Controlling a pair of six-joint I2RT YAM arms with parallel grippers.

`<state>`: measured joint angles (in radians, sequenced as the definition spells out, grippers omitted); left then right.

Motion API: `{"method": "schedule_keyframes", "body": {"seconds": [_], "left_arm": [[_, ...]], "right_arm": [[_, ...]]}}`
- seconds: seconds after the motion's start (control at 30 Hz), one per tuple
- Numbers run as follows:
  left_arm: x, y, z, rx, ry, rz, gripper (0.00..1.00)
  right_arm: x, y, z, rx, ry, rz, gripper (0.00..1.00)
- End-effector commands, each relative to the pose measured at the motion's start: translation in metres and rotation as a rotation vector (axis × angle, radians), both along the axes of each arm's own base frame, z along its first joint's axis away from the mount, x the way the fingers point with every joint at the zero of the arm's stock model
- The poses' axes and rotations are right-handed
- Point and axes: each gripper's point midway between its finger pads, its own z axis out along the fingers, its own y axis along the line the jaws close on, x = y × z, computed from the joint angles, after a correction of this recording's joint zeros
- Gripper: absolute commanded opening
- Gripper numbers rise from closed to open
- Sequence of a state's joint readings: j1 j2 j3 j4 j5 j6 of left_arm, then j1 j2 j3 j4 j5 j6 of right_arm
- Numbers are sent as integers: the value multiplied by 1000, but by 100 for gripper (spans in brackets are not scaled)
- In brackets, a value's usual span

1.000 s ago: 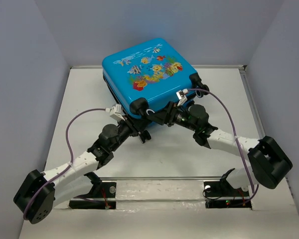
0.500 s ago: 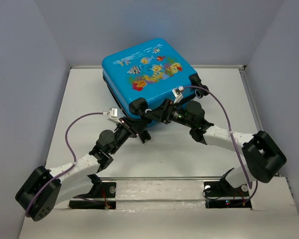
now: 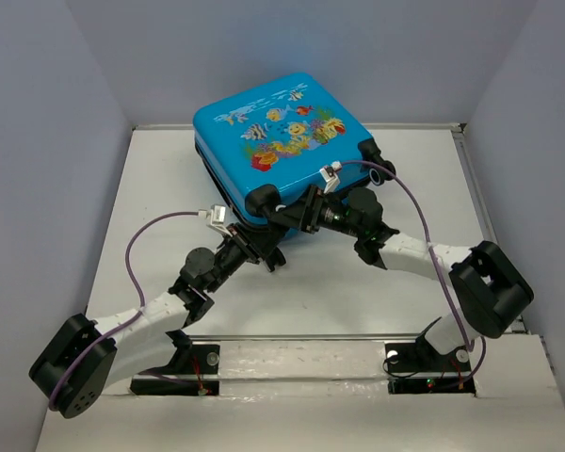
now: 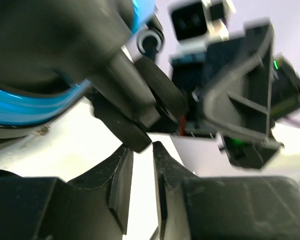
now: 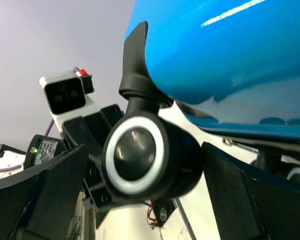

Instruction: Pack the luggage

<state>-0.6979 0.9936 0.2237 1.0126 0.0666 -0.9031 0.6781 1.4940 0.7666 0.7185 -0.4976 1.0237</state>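
The left pincer (image 4: 141, 150) sits well above the tabletop (image 3: 358, 301), toward the middle of it. Its jaws stand a narrow slit apart with white surface showing through the gap and nothing between them. The blurred black wheel mount just beyond its tips may or may not touch them, and most of that view is smeared and hard to read. The right pincer (image 5: 145, 147) is spread wide, its fingers (image 5: 50, 195) standing either side of a black-and-white wheel (image 5: 135, 152) without closing on it; whether the right-hand one brushes the hub cannot be told. Behind the wheel the left arm's camera (image 5: 65, 97) peers in. A second wheel (image 5: 297, 175) is cut off at the picture's right side. Beyond them the luggage (image 3: 282, 141) lies at the middle of the far edge of the tabletop, fish print up, wheeled end turned toward the arms, shells together as far as the top view shows. Its underside and far side are hidden. Compared with a second ago, the right arm's elbow has swung in from the right edge and its pincer has barely moved beside the nearer-left wheel. The left pincer has drawn back a little and narrowed slightly, and the luggage has not moved.
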Motion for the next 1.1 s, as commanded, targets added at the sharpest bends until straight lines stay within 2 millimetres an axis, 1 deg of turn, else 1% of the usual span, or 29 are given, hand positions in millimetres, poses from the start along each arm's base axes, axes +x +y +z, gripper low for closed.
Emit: {"method": "schedule_keyframes", "body": {"seconds": [0.0, 0.03, 0.07, 0.13, 0.2, 0.27, 0.3, 0.33, 0.43, 0.47, 0.5, 0.53, 0.57, 0.6, 0.63, 0.67, 0.7, 0.73, 0.77, 0.8, 0.83, 0.87, 0.9, 0.93, 0.97, 1.0, 1.07], "left_arm": [[-42, -15, 95, -168, -326, -205, 6], [-44, -16, 94, -167, -331, -214, 6], [-43, -16, 93, -164, -326, -211, 6], [-43, -17, 92, -145, -331, -215, 6], [-46, -21, 91, -133, -337, -240, 6], [-48, -21, 93, -130, -346, -253, 6], [-48, -22, 91, -126, -339, -253, 6], [-47, -22, 91, -121, -338, -251, 6], [-46, -20, 89, -111, -331, -239, 6], [-46, -20, 89, -107, -328, -237, 6], [-45, -20, 88, -106, -325, -231, 6], [-45, -19, 87, -101, -321, -226, 6], [-44, -17, 85, -86, -314, -217, 6], [-42, -14, 83, -76, -305, -195, 9], [-41, -12, 82, -61, -302, -180, 13], [-44, -7, 78, -41, -292, -171, 16], [-43, -2, 74, -12, -304, -146, 23], [-46, 4, 64, 28, -277, -133, 26], [-45, 9, 55, 63, -253, -108, 28], [-35, 21, 47, 98, -223, -24, 30], [-30, 29, 33, 132, -173, 24, 30], [-28, 41, 11, 186, -96, 73, 30], [-16, 57, 0, 207, -48, 182, 30], [-14, 64, -12, 222, -6, 217, 30], [-12, 70, -25, 245, 29, 245, 30], [-10, 73, -36, 270, 58, 267, 29], [-8, 71, -47, 287, 85, 265, 27]], "right_arm": [[-7, 18, 34, 108, -43, 136, 100], [-9, 19, 36, 123, -46, 153, 100], [-8, 20, 32, 118, -36, 152, 100], [-7, 20, 32, 111, -36, 151, 100], [-5, 20, 35, 108, -46, 144, 99], [-3, 22, 34, 94, -45, 142, 99], [-1, 23, 37, 93, -57, 140, 98], [1, 24, 37, 90, -56, 138, 97], [6, 26, 34, 81, -43, 124, 83], [7, 27, 33, 79, -44, 122, 74], [9, 27, 31, 77, -38, 119, 60], [11, 28, 30, 75, -34, 110, 56], [12, 27, 27, 71, -28, 101, 43], [12, 27, 26, 69, -27, 94, 38], [14, 26, 25, 67, -30, 88, 34], [14, 26, 25, 64, -30, 83, 29], [15, 25, 26, 60, -38, 77, 27], [16, 25, 24, 48, -34, 70, 22], [17, 25, 25, 45, -38, 67, 22], [17, 25, 28, 43, -55, 65, 19], [18, 25, 29, 40, -62, 62, 17], [19, 25, 27, 28, -56, 54, 14], [20, 25, 27, 18, -73, 53, 13], [21, 24, 33, 17, -87, 49, 11], [23, 23, 29, -5, -78, 39, 10], [24, 23, 30, -22, -103, 32, 7], [29, 20, 35, -58, -115, 4, 7]]}}
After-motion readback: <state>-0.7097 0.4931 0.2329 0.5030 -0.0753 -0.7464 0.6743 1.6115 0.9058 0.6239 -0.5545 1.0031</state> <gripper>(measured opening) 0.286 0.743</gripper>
